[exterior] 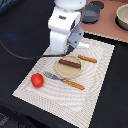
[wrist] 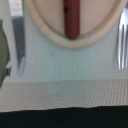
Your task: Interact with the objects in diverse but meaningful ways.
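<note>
A brown sausage stick point(exterior: 69, 63) lies on a beige plate point(exterior: 75, 74) in the middle of a pale placemat point(exterior: 95, 85). It also shows in the wrist view point(wrist: 71, 20) on the plate point(wrist: 45, 32). A red tomato point(exterior: 37, 80) sits on the mat towards the exterior view's left. A grey two-handled pot point(exterior: 92, 12) stands on a brown surface at the back. My gripper point(exterior: 67, 44) hangs just behind the plate; its fingers are mostly hidden by the white arm and do not show in the wrist view. The cheese wedge is out of view.
A fork with an orange handle point(exterior: 65, 80) lies in front of the plate, its tines in the wrist view point(wrist: 121, 45). A knife with an orange handle point(exterior: 87, 59) lies on the exterior view's right of the plate. A pale bowl point(exterior: 122, 17) stands at the back right. A black cable point(exterior: 20, 52) crosses the dark table.
</note>
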